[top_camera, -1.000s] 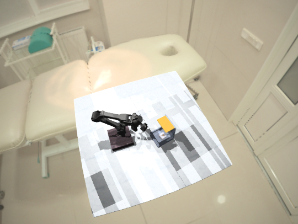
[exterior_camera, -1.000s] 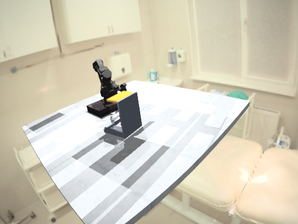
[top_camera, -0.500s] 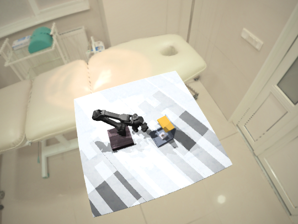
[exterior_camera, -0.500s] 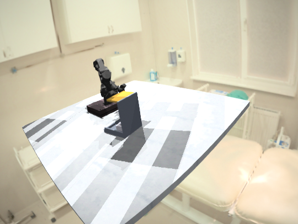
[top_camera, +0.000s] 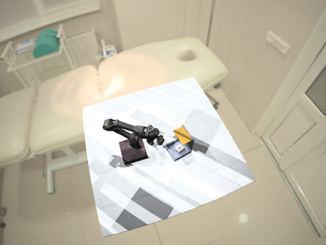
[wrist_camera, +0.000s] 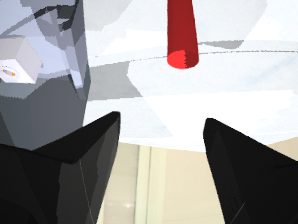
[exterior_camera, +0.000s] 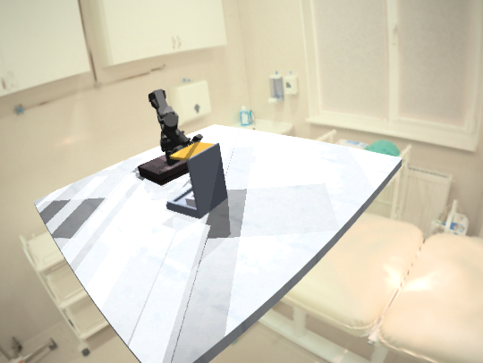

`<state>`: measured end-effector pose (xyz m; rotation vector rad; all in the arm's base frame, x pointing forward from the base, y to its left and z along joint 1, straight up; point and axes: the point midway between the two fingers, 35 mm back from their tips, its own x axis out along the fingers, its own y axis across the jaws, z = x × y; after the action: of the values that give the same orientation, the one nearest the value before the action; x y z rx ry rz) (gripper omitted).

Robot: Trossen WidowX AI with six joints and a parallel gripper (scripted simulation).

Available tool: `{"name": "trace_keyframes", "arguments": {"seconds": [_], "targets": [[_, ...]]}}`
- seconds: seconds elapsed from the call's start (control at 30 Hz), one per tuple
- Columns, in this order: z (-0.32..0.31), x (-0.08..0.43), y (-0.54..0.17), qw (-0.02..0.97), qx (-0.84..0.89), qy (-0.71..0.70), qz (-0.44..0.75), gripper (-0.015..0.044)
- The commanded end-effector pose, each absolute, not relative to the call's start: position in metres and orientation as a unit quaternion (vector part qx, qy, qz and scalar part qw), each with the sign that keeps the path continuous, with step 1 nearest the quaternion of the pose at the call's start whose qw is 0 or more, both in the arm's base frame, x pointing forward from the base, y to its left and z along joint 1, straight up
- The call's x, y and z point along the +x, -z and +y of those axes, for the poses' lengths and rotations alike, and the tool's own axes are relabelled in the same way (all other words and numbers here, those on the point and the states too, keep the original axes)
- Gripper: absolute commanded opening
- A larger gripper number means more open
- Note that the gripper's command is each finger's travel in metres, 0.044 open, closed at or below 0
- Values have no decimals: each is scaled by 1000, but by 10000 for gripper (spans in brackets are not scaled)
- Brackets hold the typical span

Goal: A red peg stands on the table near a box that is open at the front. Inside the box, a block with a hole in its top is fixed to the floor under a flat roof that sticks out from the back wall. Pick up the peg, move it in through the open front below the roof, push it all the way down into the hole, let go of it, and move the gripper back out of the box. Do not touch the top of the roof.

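Note:
The red peg (wrist_camera: 182, 30) shows in the wrist view at top centre. It stands upright with its top end facing the camera; its lower part is cut off by the frame edge. My gripper (wrist_camera: 163, 123) is open, half wide and empty; the peg is not between its fingers. In the top view the gripper is just beside the box's left corner, and the peg is not visible there. The grey-blue box (top_camera: 176, 156) (exterior_camera: 210, 179) (wrist_camera: 42, 120) holds a white block (top_camera: 180, 148) (wrist_camera: 22, 59) with a hole in its top. The orange roof (top_camera: 183, 135) (exterior_camera: 192, 152) sticks out from the back wall.
The arm's dark base (top_camera: 133, 151) (exterior_camera: 156, 170) stands on the table (top_camera: 187, 193) (exterior_camera: 277, 215) left of the box in the top view. In the wrist view, the box is left of the peg, with a gap between them.

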<state>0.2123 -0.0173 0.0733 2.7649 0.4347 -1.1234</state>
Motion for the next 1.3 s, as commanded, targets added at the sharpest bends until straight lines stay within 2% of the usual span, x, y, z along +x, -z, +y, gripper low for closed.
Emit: {"name": "trace_keyframes", "arguments": {"seconds": [0.0,1.17,1.27], "targets": [[-17,212,-64,61,913,374,149,220],[-14,208,-17,61,913,375,149,220],[-16,209,-19,62,914,373,144,141]]}}
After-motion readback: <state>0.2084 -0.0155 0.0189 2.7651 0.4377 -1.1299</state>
